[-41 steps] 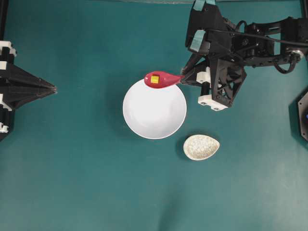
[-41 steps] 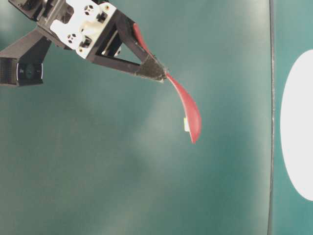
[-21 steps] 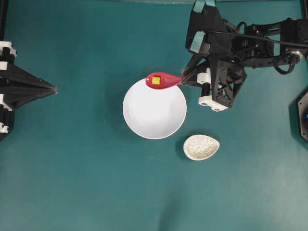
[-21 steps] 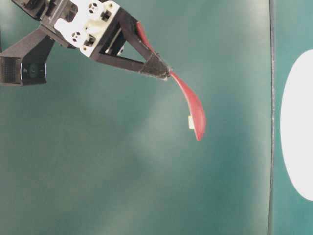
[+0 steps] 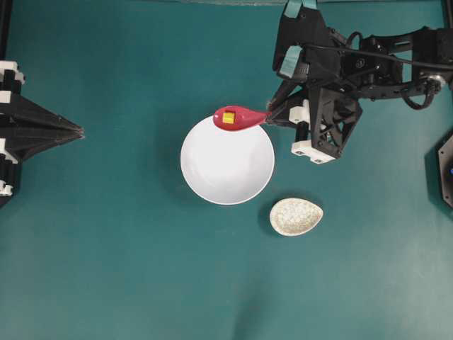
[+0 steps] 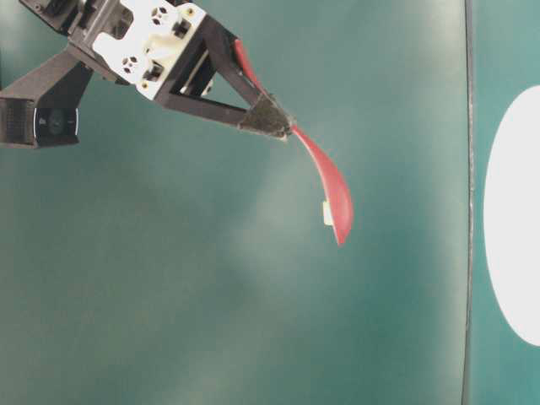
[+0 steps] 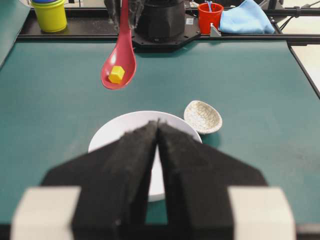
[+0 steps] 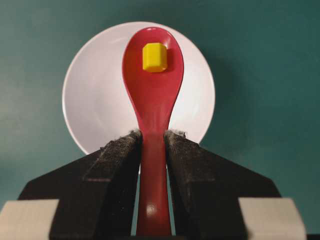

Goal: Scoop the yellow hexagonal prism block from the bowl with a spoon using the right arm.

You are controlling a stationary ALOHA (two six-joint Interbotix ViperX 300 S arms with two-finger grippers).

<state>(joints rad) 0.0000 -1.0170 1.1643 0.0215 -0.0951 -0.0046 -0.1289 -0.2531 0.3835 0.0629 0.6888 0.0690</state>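
Yellow hexagonal prism block [image 8: 154, 57] rides in the spoon [image 8: 152, 90] my right end effector [image 8: 152, 145] clamps by its handle, above the bowl [image 8: 95, 105]; the left wrist view shows my left end effector [image 7: 158, 131] shut, beside the speckled spoon rest [image 7: 202, 117].

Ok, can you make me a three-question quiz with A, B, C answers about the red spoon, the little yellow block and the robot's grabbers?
1. Where is the tiny yellow hexagonal block?
A. In the glossy red soup spoon's scoop
B. On the teal table
C. In the speckled egg-shaped dish

2. How many white or off-white dishes are on the table?
A. One
B. Two
C. Four

3. How is the right gripper?
A. Wide open, empty
B. Shut on the spoon's handle
C. Shut on the bowl's rim

Answers:
1 A: the block sits in the glossy red soup spoon, held above the large round white bowl.
2 B: the bowl, plus the speckled egg-shaped dish.
3 B: its black pads press the handle from both sides. The left gripper, shut, holds nothing.
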